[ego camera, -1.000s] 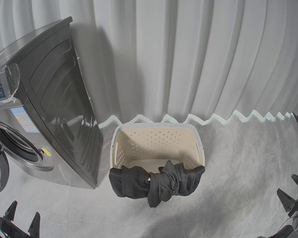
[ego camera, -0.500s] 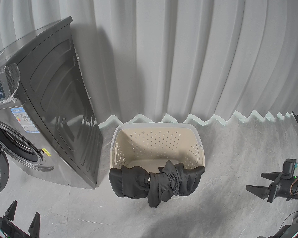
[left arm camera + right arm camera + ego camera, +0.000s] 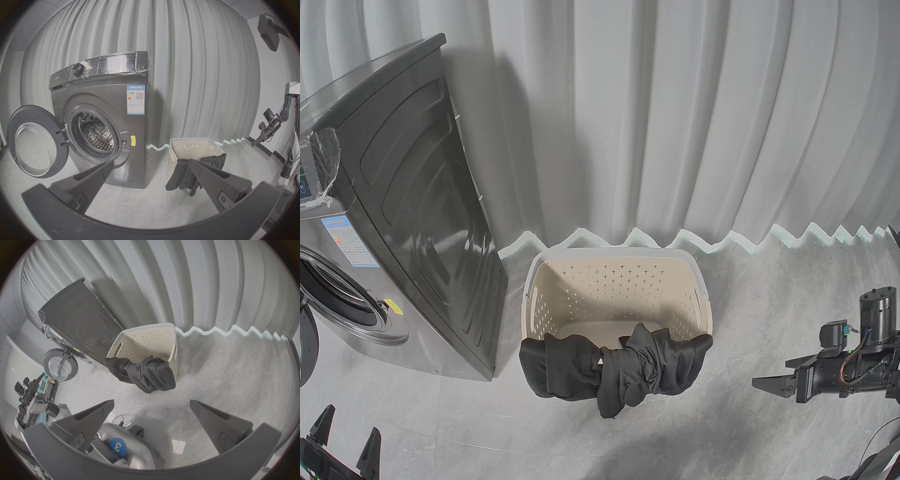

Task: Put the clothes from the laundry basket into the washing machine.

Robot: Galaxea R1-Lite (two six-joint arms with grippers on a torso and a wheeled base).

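Room: a grey marbled floor [image 3: 737, 300], with a white pleated curtain [image 3: 650, 125] hanging down to it at the back.
Clothes: the dark grey clothes [image 3: 612, 369] lie bunched over the near rim of the laundry basket. Most of the fabric hangs down outside the near wall.
Laundry basket: the laundry basket [image 3: 615, 252] is cream with a white rim and small holes in its walls. It stands upright on the floor, close before the curtain and just beside the washing machine.
Washing machine: the dark grey washing machine [image 3: 419, 206] stands at the left of the basket. Its round door [image 3: 34, 140] is swung open and the steel drum [image 3: 93, 132] shows.
Left gripper: the left gripper [image 3: 350, 422] is low at the near left, before the machine. Its jaws are apart.
Right gripper: the right gripper [image 3: 770, 373] is over the floor at the right, well apart from the basket and pointing toward it. Its jaws are apart.
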